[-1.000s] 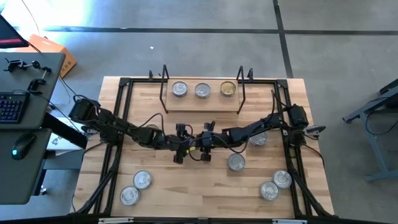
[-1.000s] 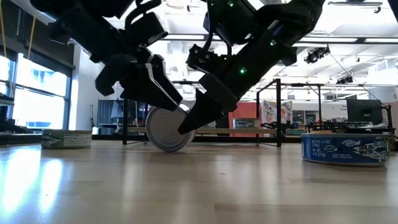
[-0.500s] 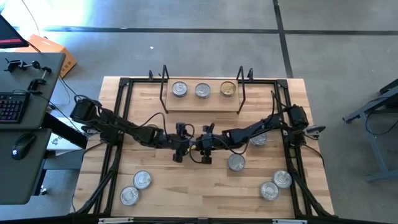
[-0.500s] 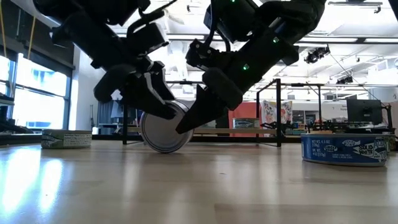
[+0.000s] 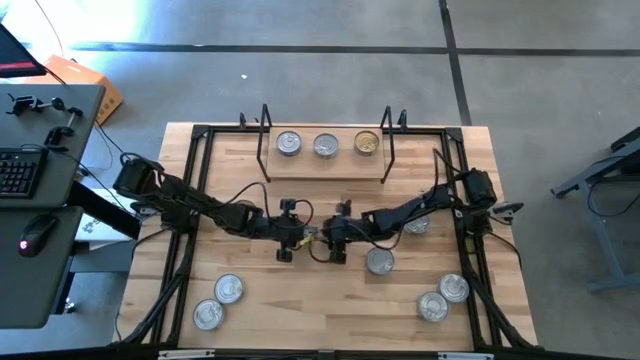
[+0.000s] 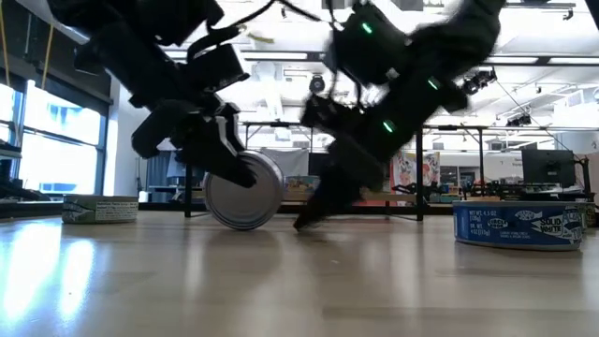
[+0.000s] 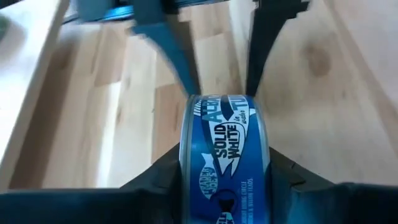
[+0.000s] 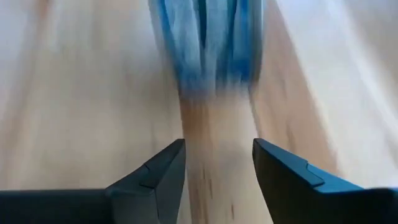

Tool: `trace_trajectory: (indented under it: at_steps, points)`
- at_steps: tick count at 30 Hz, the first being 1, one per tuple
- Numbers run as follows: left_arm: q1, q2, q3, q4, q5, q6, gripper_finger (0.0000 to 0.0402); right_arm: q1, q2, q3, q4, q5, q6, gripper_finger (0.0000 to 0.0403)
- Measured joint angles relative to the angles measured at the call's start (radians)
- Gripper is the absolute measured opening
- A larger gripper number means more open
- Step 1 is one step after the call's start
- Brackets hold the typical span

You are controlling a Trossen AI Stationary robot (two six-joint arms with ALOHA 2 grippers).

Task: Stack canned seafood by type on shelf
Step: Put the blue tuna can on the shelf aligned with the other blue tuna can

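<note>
At mid-table, just in front of the shelf [image 5: 326, 158] and its three tins, the left gripper [image 6: 225, 154] pinches a blue-labelled tuna tin [image 6: 245, 190] standing on its rim. Beside it, the right gripper [image 8: 216, 163] hangs spread and empty, clear of the can. Handover looks complete; next, the left gripper lets go and the right gripper closes on the tin again.

Blue-labelled tin [image 7: 225, 155], on edge at table centre: now clamped by left gripper [image 7: 224, 171], which closed from wide; right gripper [image 8: 217, 163] released it, fingers parted, drawn back clear of tin
</note>
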Motion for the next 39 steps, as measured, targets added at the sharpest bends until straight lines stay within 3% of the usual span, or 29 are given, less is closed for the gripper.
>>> trace_trajectory:
  at_steps: [5,12,19,26,30,34,39]
  points:
    - [-0.017,-0.035,-0.089,0.123,-0.067,-0.034,0.0119,0.040,-0.002,-0.185,0.316,0.038,0.093,0.0180]
    - [-0.025,-0.044,-0.251,0.651,0.012,0.017,0.0119,0.081,0.002,-0.362,0.762,0.021,0.124,0.0180]
    - [-0.025,-0.044,-0.301,1.024,0.126,0.035,0.0119,0.057,0.001,-0.312,0.845,0.001,0.020,0.0190]
    - [-0.034,-0.051,-0.303,1.077,0.146,0.034,0.0119,0.057,0.001,-0.153,0.814,-0.024,-0.196,0.0248]
    - [-0.054,-0.068,-0.303,1.075,0.142,0.036,0.0131,0.070,0.000,-0.102,0.806,0.011,-0.276,0.0256]
    - [-0.070,-0.096,-0.303,1.035,0.131,0.037,0.0136,0.106,0.000,-0.094,0.801,0.098,-0.329,0.0234]
    - [-0.072,-0.113,-0.303,0.967,0.126,0.037,0.0132,0.149,0.000,-0.094,0.801,0.193,-0.377,0.0179]
